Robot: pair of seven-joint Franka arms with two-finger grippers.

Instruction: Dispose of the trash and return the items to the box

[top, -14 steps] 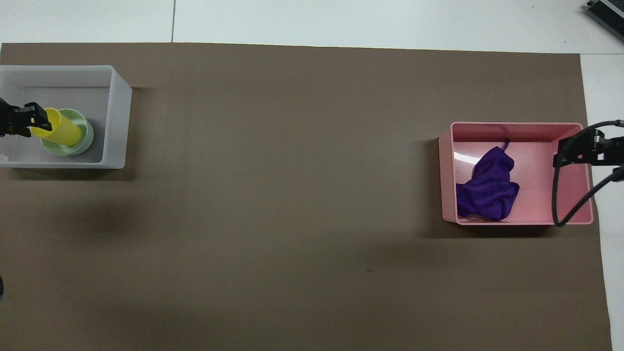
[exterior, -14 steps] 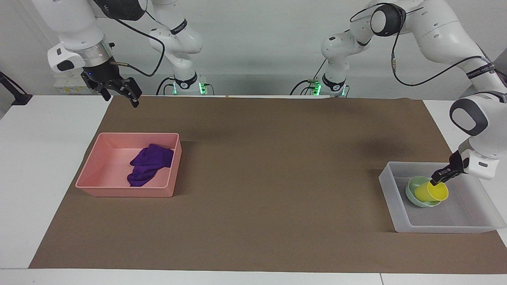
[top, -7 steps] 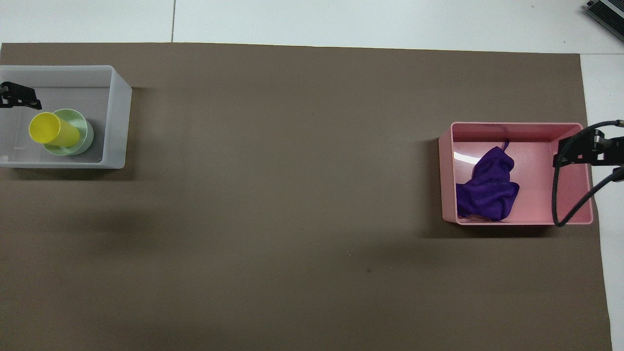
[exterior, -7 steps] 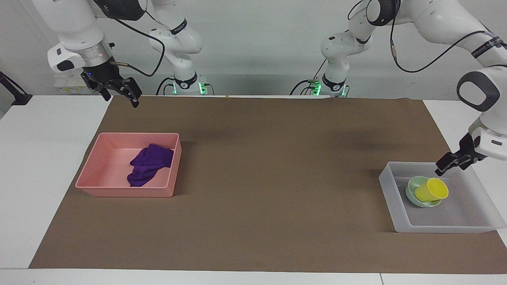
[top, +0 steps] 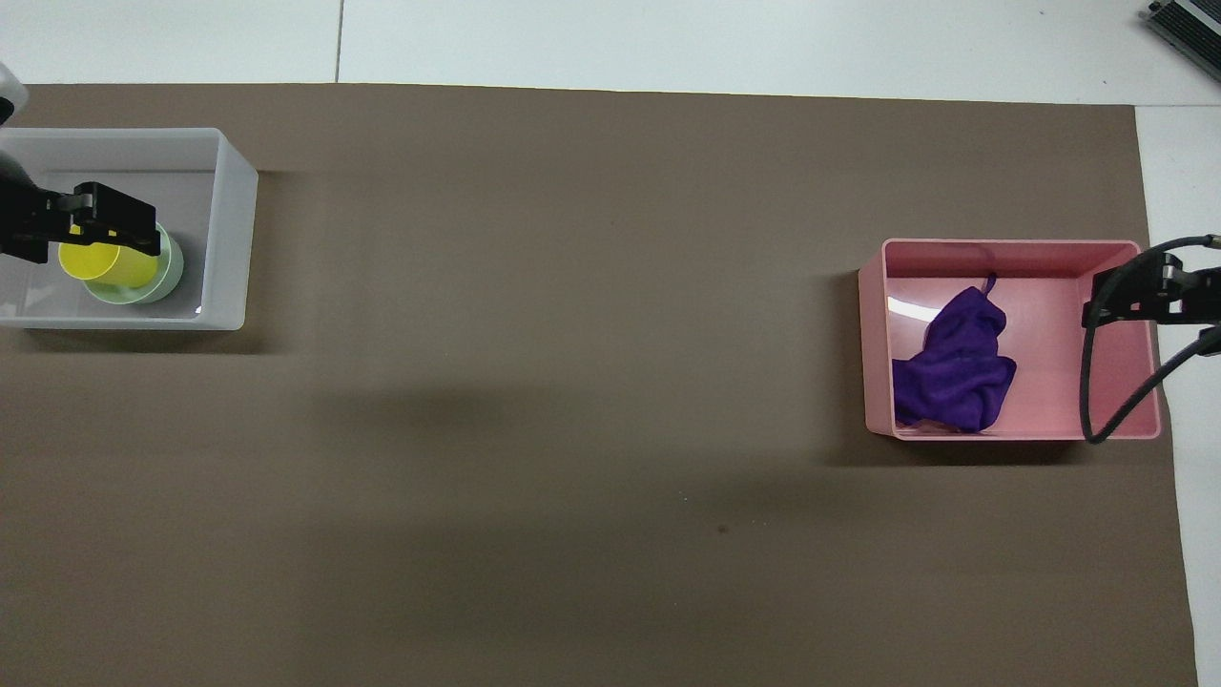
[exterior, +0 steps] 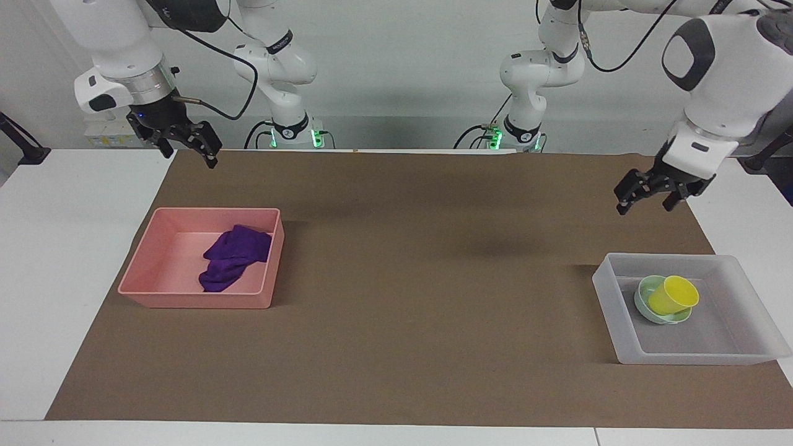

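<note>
Brown matting covers the tabletop (exterior: 37, 260), where the rag (exterior: 235, 257) lies in the pink tray (exterior: 195, 300), the cup (exterior: 675, 295) apparently tilted in the bowl (exterior: 644, 306) inside the box (exterior: 610, 297), left claw (exterior: 644, 197) spread above the mat, right claw (exterior: 186, 145) spread, waiting.

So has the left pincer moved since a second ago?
Yes. The left pincer, open and empty, has risen from the small yellow plastic cup in the translucent whitish plastic tray, toward the robots.

Two trays at the table's two ends
The cup (exterior: 673, 294) is seemingly tilted in the bowl (exterior: 644, 303) inside the box (exterior: 626, 347); the rag (exterior: 234, 255) is held in the other tray (exterior: 142, 272).
</note>
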